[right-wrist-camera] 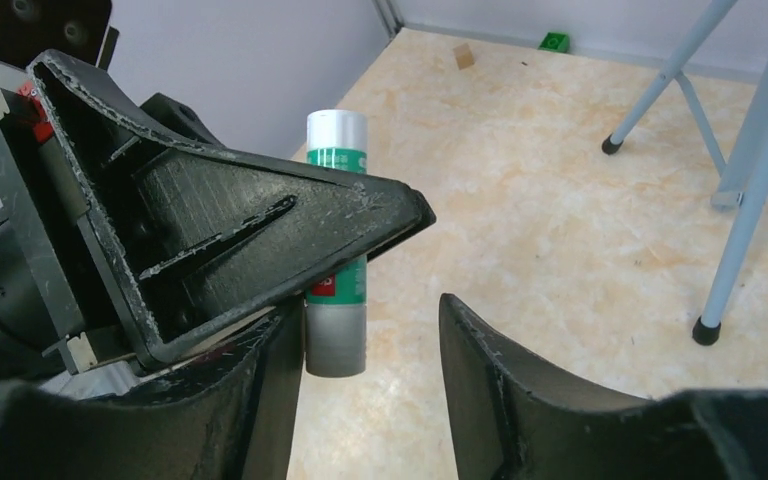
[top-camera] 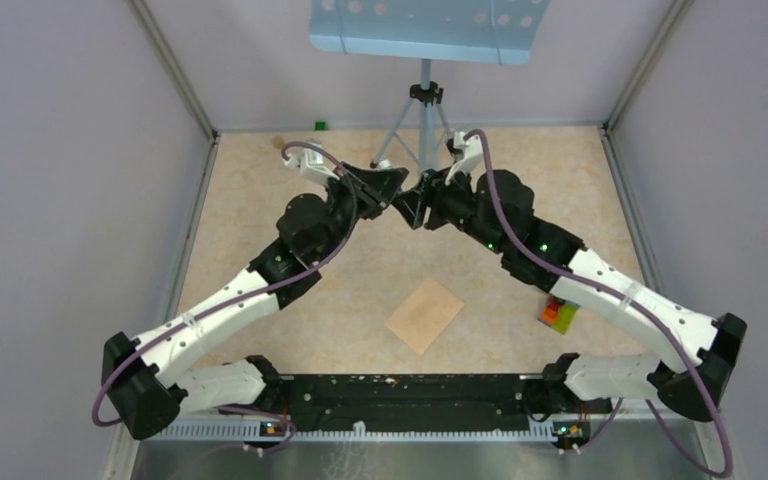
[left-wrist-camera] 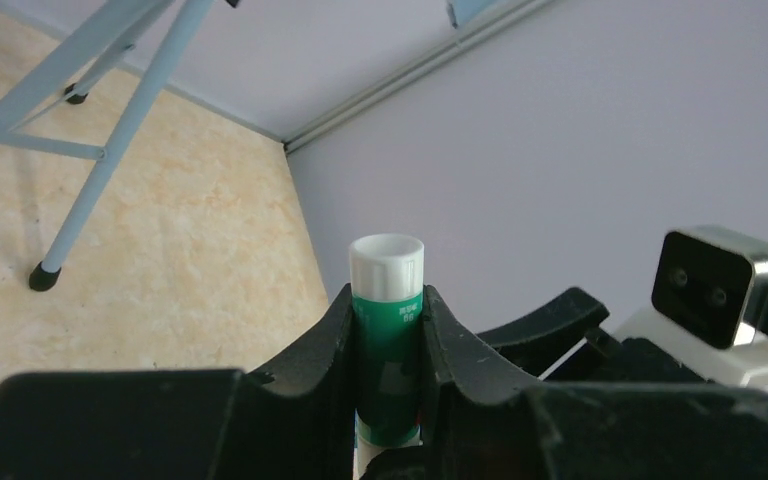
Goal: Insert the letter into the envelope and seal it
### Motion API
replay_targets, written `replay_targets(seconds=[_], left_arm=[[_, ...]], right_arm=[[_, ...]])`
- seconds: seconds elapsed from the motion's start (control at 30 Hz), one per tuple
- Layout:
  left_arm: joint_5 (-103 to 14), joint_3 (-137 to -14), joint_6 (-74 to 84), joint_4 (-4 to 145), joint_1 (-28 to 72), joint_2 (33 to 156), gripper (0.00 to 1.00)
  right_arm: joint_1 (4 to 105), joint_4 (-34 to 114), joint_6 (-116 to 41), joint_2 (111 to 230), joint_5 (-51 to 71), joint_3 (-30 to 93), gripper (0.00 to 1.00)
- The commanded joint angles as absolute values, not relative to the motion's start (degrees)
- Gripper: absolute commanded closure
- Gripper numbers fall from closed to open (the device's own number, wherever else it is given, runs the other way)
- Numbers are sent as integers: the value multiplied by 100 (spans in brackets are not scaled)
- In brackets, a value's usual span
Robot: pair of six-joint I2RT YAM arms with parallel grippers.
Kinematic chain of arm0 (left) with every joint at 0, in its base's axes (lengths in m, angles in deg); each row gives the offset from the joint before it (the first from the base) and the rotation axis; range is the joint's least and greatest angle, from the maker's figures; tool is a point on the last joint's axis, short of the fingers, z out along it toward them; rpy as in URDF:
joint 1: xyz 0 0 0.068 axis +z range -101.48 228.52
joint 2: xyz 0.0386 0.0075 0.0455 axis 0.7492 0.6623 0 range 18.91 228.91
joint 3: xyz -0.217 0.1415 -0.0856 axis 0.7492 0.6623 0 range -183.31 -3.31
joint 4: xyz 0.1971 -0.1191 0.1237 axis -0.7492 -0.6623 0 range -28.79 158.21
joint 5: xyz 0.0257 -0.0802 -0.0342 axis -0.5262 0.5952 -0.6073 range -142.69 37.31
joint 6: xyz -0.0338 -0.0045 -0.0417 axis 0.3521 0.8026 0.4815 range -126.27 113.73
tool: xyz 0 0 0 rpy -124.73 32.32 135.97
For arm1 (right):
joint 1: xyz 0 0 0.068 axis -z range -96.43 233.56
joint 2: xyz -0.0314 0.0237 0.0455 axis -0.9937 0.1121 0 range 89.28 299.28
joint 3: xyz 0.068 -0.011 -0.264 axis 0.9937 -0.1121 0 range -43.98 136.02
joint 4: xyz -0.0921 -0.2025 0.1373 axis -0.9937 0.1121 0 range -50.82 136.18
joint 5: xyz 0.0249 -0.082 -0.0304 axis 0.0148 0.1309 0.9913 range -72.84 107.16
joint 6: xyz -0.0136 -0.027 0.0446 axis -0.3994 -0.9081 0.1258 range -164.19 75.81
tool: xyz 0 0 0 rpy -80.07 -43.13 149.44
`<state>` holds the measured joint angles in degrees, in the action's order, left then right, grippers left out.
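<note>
From above, the flat tan paper envelope [top-camera: 423,315] lies diamond-wise on the pale mottled surface [top-camera: 250,190], between the arms and near their bases. The left gripper [top-camera: 396,190] and right gripper [top-camera: 420,207] meet tip to tip farther back.

Left wrist: curved black jaws clamp a glossy green, white-topped glue stick [left-wrist-camera: 387,345].

Right wrist: the right jaws stand apart, with the cylinder's grey end just beside one finger.

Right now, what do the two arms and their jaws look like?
Both arms, left arm and right arm, have white link shells between bulky black joints. A purple cable loops along each. Small green lights glow on the right one. The jaws are matte black, wedge-shaped, scuffed at the edges; a silver camera box sits at the wrist.
</note>
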<state>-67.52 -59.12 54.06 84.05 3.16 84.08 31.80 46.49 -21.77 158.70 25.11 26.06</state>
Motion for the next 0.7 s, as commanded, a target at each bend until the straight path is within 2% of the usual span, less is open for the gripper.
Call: replay_targets(seconds=[0.0, 0.17, 0.33, 0.67], left_arm=[[-6190, -5735, 4411, 8865, 280, 8109, 100], [-6042, -5622, 3791, 9107, 368, 7999, 100], [-5701, -5456, 3393, 9651, 411, 7989, 100], [-4758, -5099, 3239, 11102, 422, 8054, 100]], right_arm=[[3109, 5014, -2045, 15168, 2369, 2575, 49], [3118, 5510, -1899, 14457, 2426, 2301, 50], [3117, 5766, -1812, 14217, 2234, 2118, 55], [3111, 4961, -1339, 14837, 1670, 1762, 82]])
